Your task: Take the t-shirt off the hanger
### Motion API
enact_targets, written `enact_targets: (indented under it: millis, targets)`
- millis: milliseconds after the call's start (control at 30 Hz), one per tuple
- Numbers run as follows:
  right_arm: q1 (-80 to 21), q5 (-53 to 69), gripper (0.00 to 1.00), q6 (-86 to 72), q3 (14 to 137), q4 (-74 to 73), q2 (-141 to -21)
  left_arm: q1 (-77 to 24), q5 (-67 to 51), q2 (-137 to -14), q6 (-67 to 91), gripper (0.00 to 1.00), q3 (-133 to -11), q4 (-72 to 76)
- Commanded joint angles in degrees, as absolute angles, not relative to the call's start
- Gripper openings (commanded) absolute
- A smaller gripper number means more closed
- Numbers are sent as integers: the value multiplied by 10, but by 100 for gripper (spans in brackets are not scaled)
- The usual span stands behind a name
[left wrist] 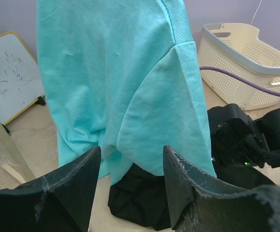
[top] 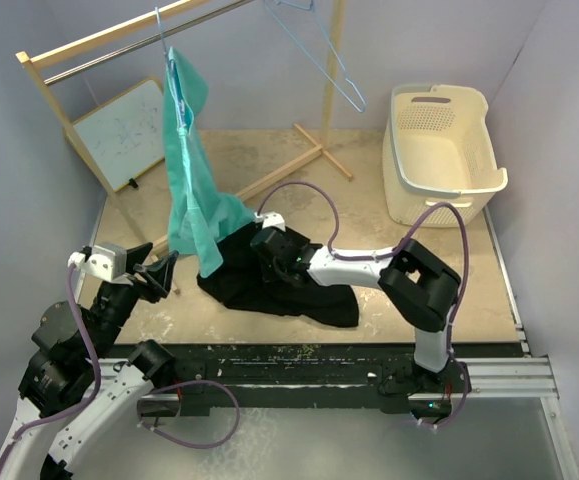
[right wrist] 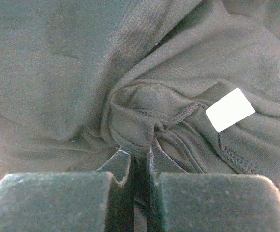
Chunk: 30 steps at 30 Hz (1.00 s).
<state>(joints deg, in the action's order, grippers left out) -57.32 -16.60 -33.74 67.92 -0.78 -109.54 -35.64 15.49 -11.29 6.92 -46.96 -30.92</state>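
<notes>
Teal t-shirt (top: 191, 170) hangs before the gaping left tool (left wrist: 131, 153) (right tool (right wrist: 137, 154) pinches black cloth (right wrist: 72, 67)).

Both arms (top: 349, 268) are white with black joints, purple cables (top: 304, 184), black jaws.

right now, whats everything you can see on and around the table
t-shirt: 1, teal, hanging from the rack, its hem reaching the black garment
shirt hanger: 1, light blue, hooked on the rack rail, inside the t-shirt
empty hanger: 1, light blue wire, on the rail further right
rack: 1, pale wood, back of the table
black garment: 1, black, crumpled on the table's near half
whiteboard: 1, white, leaning far left
laundry basket: 1, cream, far right, empty
table: 1, tan
left gripper: 1, black, open, facing the t-shirt
right gripper: 1, black, shut on a fold of the black garment
</notes>
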Motion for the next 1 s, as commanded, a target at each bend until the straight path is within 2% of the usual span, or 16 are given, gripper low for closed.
enact_targets:
  millis: [0, 100, 200, 367, 733, 967]
  targets:
    - [-562, -247, 0, -397, 616, -110, -1035, -356, 159, -121, 78, 58, -467, -281]
    - [-526, -246, 0, -417, 565, -110, -930, -356, 159, -124, 79, 58, -468, -283]
    - [-439, -207, 0, -407, 526, -109, -796, -356, 157, -129, 80, 58, -470, -284]
    - [-324, -180, 0, -342, 617, -170, -668, -355, 150, -136, 79, 58, -472, -284]
    - [-69, -73, 0, -283, 949, -234, -772, -355, 153, -123, 79, 58, -470, -283]
    - [20, -13, 0, -303, 1290, -280, -958, -355, 154, -117, 80, 58, -468, -281]
